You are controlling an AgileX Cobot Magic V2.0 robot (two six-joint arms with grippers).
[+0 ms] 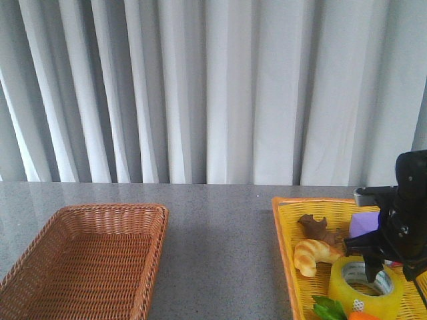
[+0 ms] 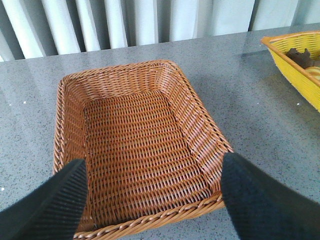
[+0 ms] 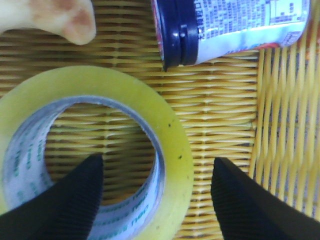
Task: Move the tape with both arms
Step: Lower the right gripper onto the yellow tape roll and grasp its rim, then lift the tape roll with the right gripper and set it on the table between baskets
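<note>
tape (image 1: 365, 288): translucent yellow, white printed core | basket (image 1: 93, 257): brown wicker | tray (image 1: 287, 240): yellow weave | bottle (image 3: 235, 25): possibly navy cap

The place looks like a staged robot test bench in a lab or studio rather than a home. A plain grey speckled tabletop (image 1: 220, 227) stands against a full wall of pale pleated curtain (image 1: 213, 87), with a brown wicker basket (image 1: 87, 260) and a yellow tray (image 1: 283, 227) of props set out.
</note>
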